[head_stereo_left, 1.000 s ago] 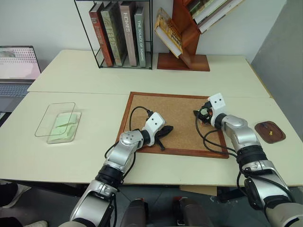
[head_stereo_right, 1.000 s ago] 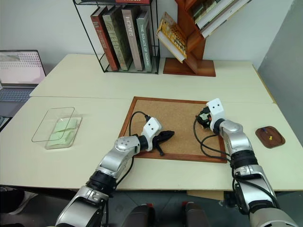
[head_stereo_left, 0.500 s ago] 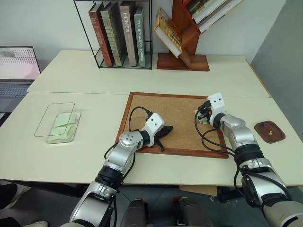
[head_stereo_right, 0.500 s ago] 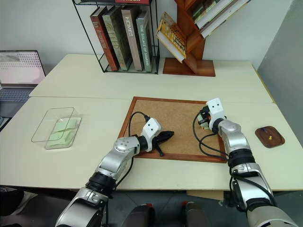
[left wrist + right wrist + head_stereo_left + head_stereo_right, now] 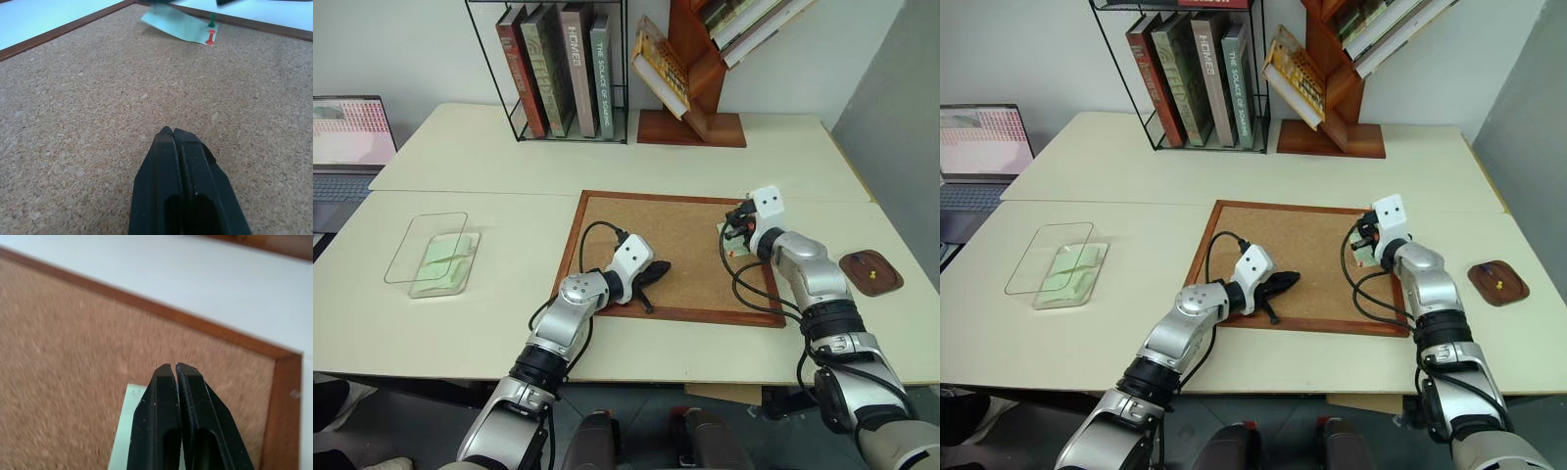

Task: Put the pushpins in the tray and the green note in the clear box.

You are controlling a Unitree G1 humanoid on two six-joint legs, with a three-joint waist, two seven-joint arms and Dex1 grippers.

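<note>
A pale green note [image 5: 178, 25] lies near the right edge of the corkboard [image 5: 675, 235], with a red pushpin [image 5: 210, 36] and a green pushpin [image 5: 212, 20] standing at one end. My right gripper [image 5: 174, 367] hovers just above that note [image 5: 124, 431], shut, with nothing visible between its fingertips. On the cork near the front frame rests my left gripper [image 5: 658, 271], shut and empty. The dark brown tray [image 5: 871, 272], off to the right of the board, holds a yellow pushpin [image 5: 869, 277]. The clear box [image 5: 445, 262] at the left has pale green paper inside.
The box's clear lid [image 5: 423, 245] leans against its left side. A wire book rack [image 5: 566, 73] and a wooden book stand [image 5: 690, 88] stand at the back. A laptop [image 5: 347, 132] sits far left. Black cables trail over the board's right front corner [image 5: 749, 294].
My right gripper has shut its fingers and risen slightly over the green note. The left gripper has kept still.
</note>
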